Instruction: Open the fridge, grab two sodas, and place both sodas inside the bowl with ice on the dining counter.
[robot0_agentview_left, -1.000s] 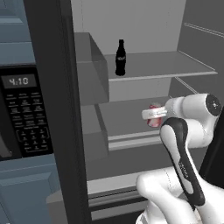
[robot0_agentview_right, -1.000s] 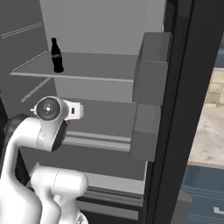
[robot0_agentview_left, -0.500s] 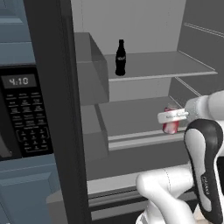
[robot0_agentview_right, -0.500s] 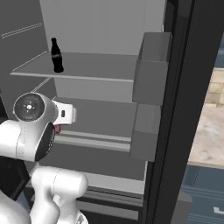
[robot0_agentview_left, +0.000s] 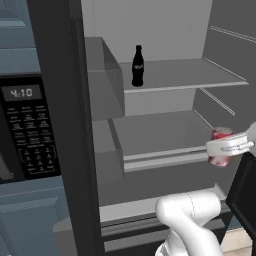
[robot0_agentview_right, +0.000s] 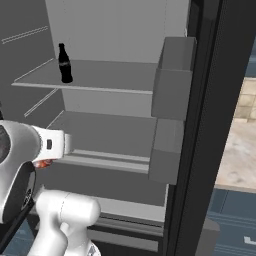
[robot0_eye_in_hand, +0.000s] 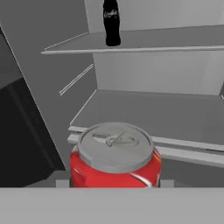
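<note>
We see the fridge standing open, its grey shelves bare apart from a dark glass bottle upright on the upper shelf. The soda is a red can with a silver top, and it stands upright, its long axis vertical and its lid facing up. In the left base view it sits at the right edge of the picture, in front of the lower shelf's front lip and clear of the shelf itself, with the gripper wrapped across its middle: a pale finger bar crosses the can's red side, so the jaws are closed on the can at about the can's own width.

From the hand view we look down on the can from just behind it; we can make out the silver lid and its pull tab (a detail neither base view gives us), with the lower shelf beyond and the bottle above. The finger tips themselves just show there on either side of the can.

In the right base view the arm's white wrist covers nearly all of the can; we catch just a sliver of red under it. That view also gives us the door bins on the right-hand door, and a strip of beige stone top past the door edge.
</note>
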